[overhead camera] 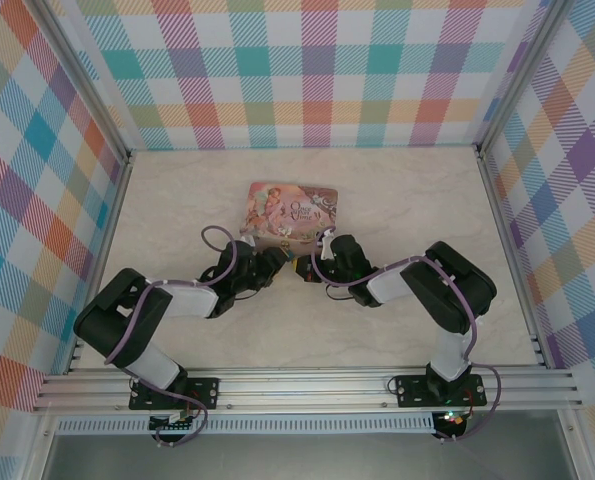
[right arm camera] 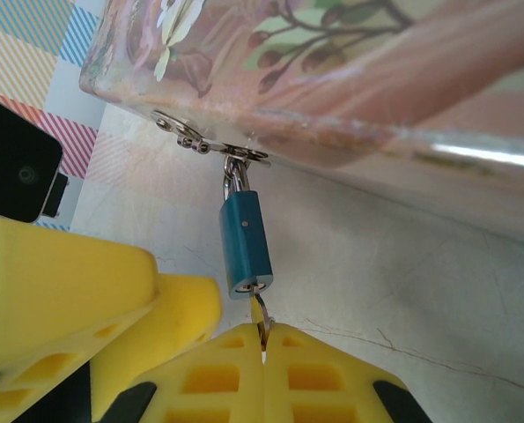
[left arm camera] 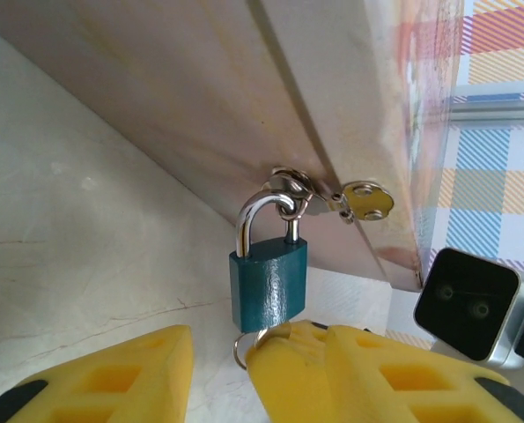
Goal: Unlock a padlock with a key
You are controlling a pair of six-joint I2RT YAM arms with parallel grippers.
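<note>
The right gripper (right arm camera: 263,345) pinches the key (right arm camera: 260,315) between closed fingers, blade up against the base of the padlock (right arm camera: 244,240). The small teal lock hangs by its shackle (left arm camera: 244,225) from the hasp (left arm camera: 288,181) on the pink tin (right arm camera: 350,79), near the middle of the tabletop (overhead camera: 177,200). The left gripper (left arm camera: 219,374) sits just below the lock, fingers slightly apart and holding nothing. Light, hard and free-swinging, the lock would likely twist with the key. Its flat sides look the best place to steady it.

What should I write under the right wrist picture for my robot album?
The right gripper pinches the key at the bottom of the padlock hanging from the pink tin.
</note>
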